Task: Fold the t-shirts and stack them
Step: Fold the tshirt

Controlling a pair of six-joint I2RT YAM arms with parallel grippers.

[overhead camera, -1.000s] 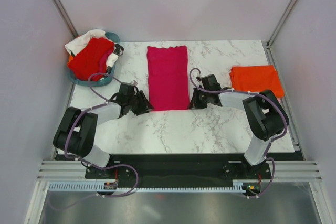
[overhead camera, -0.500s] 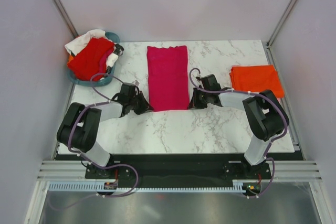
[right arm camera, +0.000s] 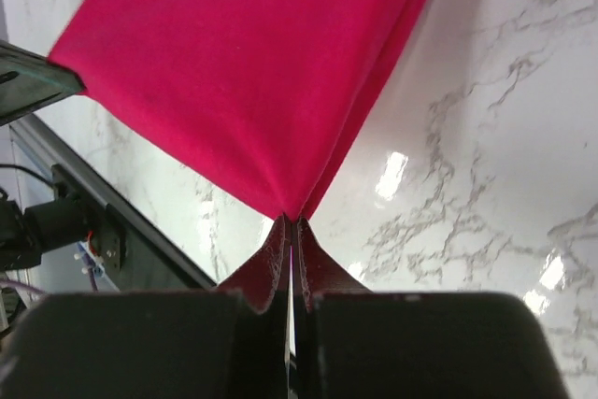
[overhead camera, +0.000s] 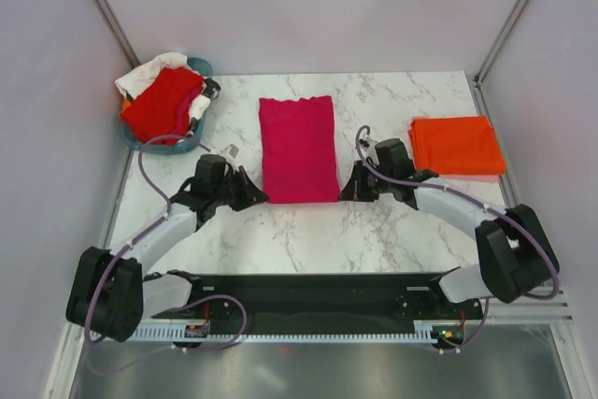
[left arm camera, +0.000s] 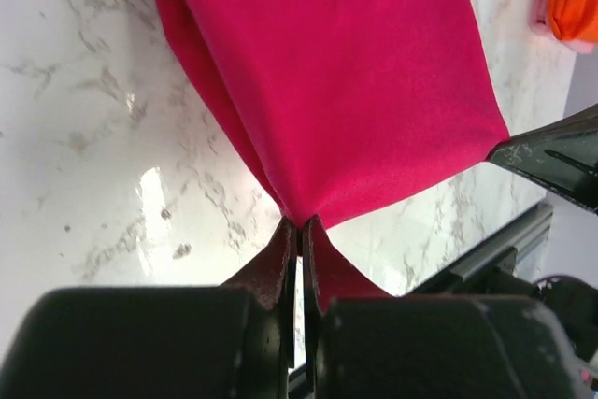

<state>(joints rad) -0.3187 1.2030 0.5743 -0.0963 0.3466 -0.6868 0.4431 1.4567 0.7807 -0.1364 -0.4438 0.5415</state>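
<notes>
T-shirts sit in three places across the worktop [overhead camera: 308, 231]. At the far left, a red t-shirt [overhead camera: 163, 105] and a white t-shirt [overhead camera: 148, 72] are heaped in a teal basket [overhead camera: 179, 147], probably waiting for their turn.

The left arm reaches from its near-left base, its forearm low and angled in towards the middle. The left pincer [overhead camera: 254, 195] is closed tight on the near-left corner of the pink t-shirt [overhead camera: 297, 147]. From the left wrist, the cloth [left arm camera: 346, 72] fans out from the clamped tips [left arm camera: 299, 231].

The pink t-shirt lies in the middle as a long strip, already narrowed and running from near to far.

The right arm mirrors the left, sweeping in low from the near right. The right pincer [overhead camera: 349, 193] is pinched shut on the near-right corner, and from the right wrist the cloth [right arm camera: 252, 72] spreads from its tips [right arm camera: 290, 226]. With a pincer on each near corner, the hem stays stretched between them. This looks like the set-up for lifting the near end over to the far end in a crosswise fold.

At the far right, well apart, an orange t-shirt [overhead camera: 456, 145] lies folded flat. It is likely the base of the stack.
</notes>
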